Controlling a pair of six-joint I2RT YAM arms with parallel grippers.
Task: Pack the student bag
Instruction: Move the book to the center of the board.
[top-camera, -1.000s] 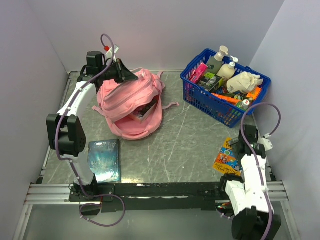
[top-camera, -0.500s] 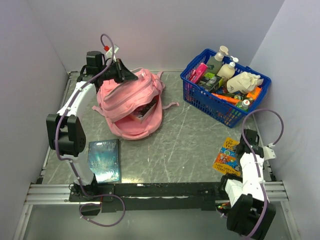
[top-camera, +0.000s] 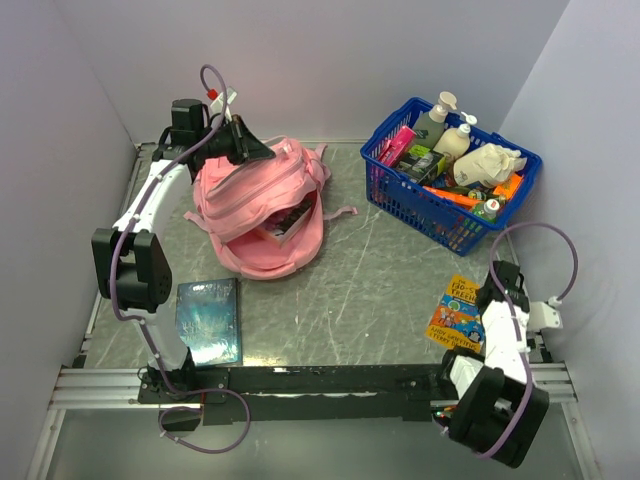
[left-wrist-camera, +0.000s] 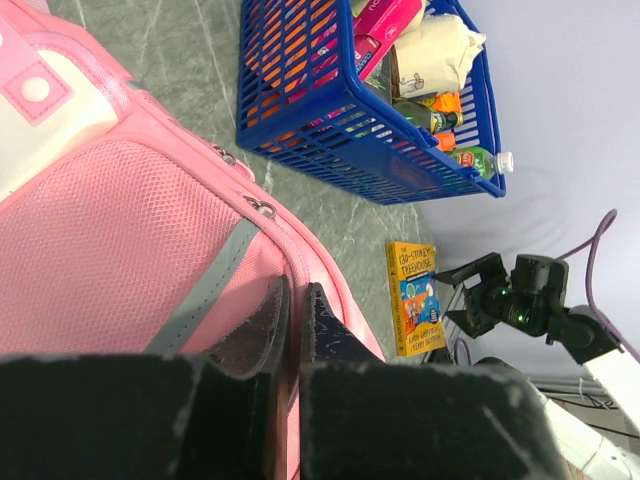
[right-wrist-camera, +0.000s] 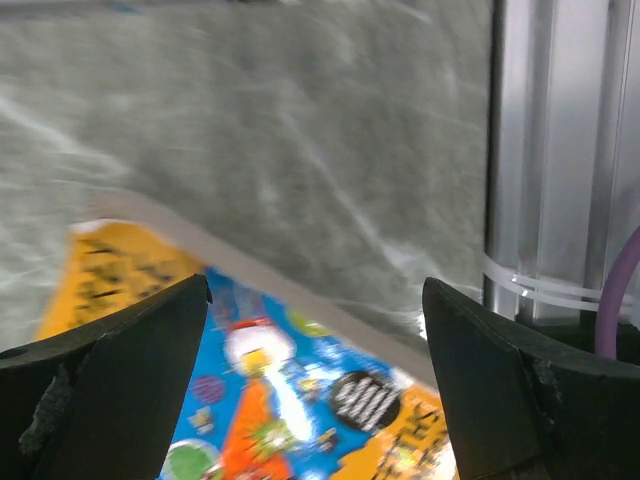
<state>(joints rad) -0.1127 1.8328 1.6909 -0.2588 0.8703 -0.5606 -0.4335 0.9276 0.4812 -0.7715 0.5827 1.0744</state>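
Note:
The student bag (top-camera: 262, 210) lies open at the back left, pink, with a book (top-camera: 287, 222) showing in its mouth. My left gripper (top-camera: 254, 150) is shut on the bag's upper rim. The left wrist view shows its fingers (left-wrist-camera: 326, 325) pinching pink fabric of the bag (left-wrist-camera: 120, 240) beside a grey strip. A yellow and blue picture book (top-camera: 455, 312) lies flat at the near right. My right gripper (top-camera: 497, 292) hangs open at that book's right edge. In the right wrist view the book (right-wrist-camera: 270, 400) lies blurred between and below the wide-apart fingers (right-wrist-camera: 120, 370).
A blue plastic basket (top-camera: 420, 215) full of bottles and boxes stands at the back right, also visible from the left wrist (left-wrist-camera: 350, 140). A dark blue book (top-camera: 208, 320) lies near the left arm's base. A metal rail (right-wrist-camera: 555, 150) runs along the table's right edge.
The right arm has swung its elbow in to the left and drawn the gripper slightly nearer along the yellow book, jaws a little wider. Left arm and bag unmoved.

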